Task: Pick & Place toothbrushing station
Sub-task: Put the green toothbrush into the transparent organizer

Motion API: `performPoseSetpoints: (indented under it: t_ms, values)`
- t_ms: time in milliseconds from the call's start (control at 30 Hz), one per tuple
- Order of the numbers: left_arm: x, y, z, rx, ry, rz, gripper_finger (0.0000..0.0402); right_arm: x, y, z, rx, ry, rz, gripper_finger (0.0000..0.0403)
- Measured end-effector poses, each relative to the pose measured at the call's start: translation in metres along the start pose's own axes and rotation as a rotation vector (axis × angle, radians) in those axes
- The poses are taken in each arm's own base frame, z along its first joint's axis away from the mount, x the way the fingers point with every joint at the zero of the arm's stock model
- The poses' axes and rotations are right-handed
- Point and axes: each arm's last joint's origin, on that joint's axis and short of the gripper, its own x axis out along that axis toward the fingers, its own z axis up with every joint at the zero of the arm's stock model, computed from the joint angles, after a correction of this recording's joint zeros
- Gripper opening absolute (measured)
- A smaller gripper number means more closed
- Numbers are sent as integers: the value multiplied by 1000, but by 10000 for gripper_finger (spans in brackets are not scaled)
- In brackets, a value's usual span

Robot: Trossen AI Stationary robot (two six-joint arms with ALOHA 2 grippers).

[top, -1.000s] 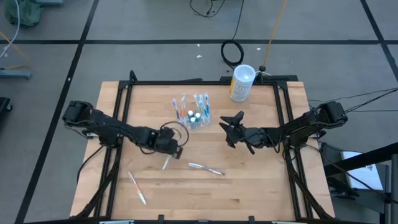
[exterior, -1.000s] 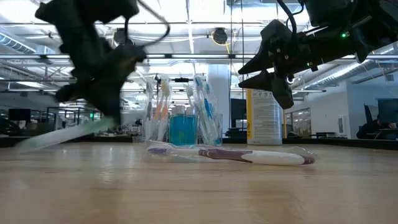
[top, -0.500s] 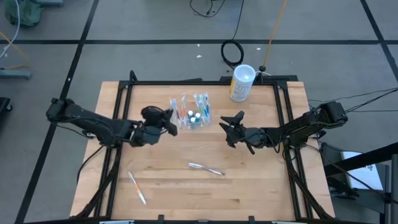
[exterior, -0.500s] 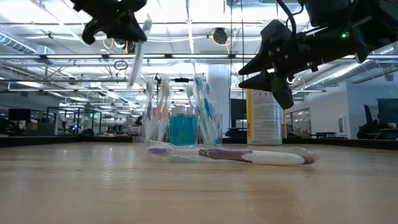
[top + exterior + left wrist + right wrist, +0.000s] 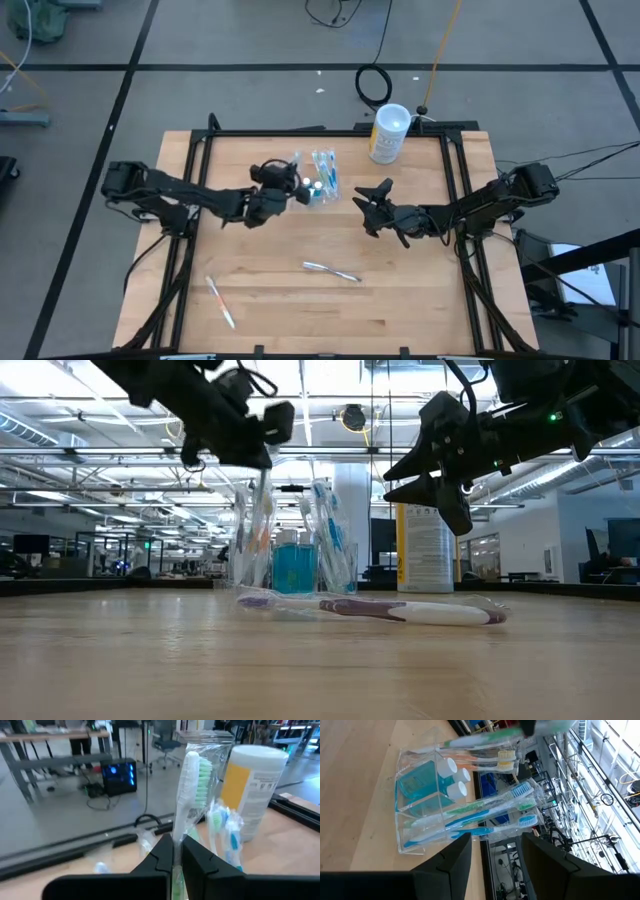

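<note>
Clear plastic, thin-walled and boxy: that is the holder (image 5: 312, 186) at the far middle of my counter (image 5: 420, 290), and it is already crowded. Inside stand several slim toothbrushes (image 5: 485, 802) in crinkly see-through wrappers, their bristles orange, green and blue, along with two small teal mouthwash bottles (image 5: 422, 780) with round white caps (in the low view the teal shows bright through the plastic).

My left hand (image 5: 283, 181) hangs over the near-left edge of that holder, fingers pinched narrow on a white-handled toothbrush with green bristles (image 5: 192, 780), still in its glossy bag, held upright with the head up. My right hand (image 5: 376, 207) waits in the air to the right of the holder, well off the surface, its two dark fingers partly open and holding nothing.

Two more brushes lie loose nearer the front: a wrapped one with a purple and white handle (image 5: 331, 270) near the middle, and another pale wrapped one (image 5: 220, 301) toward the front-left corner, well apart from each other.

A tall white canister with a yellow label (image 5: 388, 133) stands at the far edge, right of the holder.

The counter is pale wood with visible grain, framed by black rails. Around it is grey floor crossed by dark lines, with cables trailing; beyond, a big bright workshop with ceiling lights.
</note>
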Motion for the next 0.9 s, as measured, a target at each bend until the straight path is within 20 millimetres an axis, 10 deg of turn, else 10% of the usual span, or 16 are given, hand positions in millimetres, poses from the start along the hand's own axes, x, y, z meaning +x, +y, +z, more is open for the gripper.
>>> performPoseSetpoints:
  t_ms: [367,900]
  values:
    - [22,0,-20,37,150,-118,66,0,1,1,75,-47,37,167]
    - [12,17,-45,101,382,-42,80,-2,-6,23,734,-486,478,167]
